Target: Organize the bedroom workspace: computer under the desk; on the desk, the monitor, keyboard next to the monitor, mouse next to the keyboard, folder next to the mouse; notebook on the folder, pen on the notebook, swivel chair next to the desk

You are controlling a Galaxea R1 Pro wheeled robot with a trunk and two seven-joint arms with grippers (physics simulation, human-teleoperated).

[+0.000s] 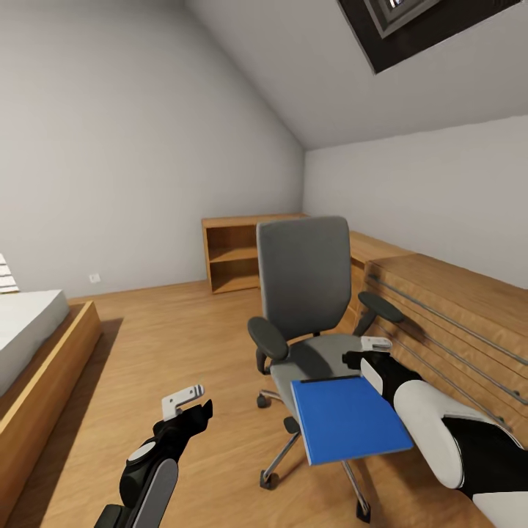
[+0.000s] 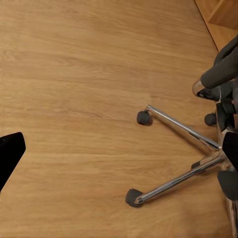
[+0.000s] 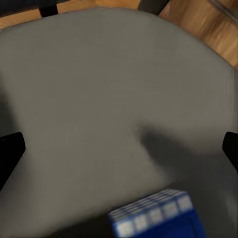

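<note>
While the head view takes in the bedroom (image 1: 147, 147) with its sloped grey-white walls, a skylight (image 1: 411, 22) and a light wood floor (image 1: 183, 345), the swivel chair (image 1: 304, 279) stands in the middle of it, facing the camera, with low light-wood shelving (image 1: 235, 257) behind it and a low wooden bed (image 1: 37, 359) at the left. The blue folder (image 1: 348, 418) lies flat with its far part over the front of the grey seat and its near part jutting out past the seat's front edge. The right gripper (image 1: 370, 352) sits over the seat just beyond the folder's far right corner; whether it touches or grips the folder cannot be told, and its right wrist view adds the blurred grey seat between two dark fingertips (image 3: 10, 151) set wide apart, with a corner of the folder (image 3: 158, 220) at the frame's edge. The left gripper (image 1: 192, 400) hangs over bare floor, holding nothing; its opening cannot be told. Its wrist view gives the chair's chrome base (image 2: 183, 153) and black casters (image 2: 144, 117), partly hidden in the head view
</note>
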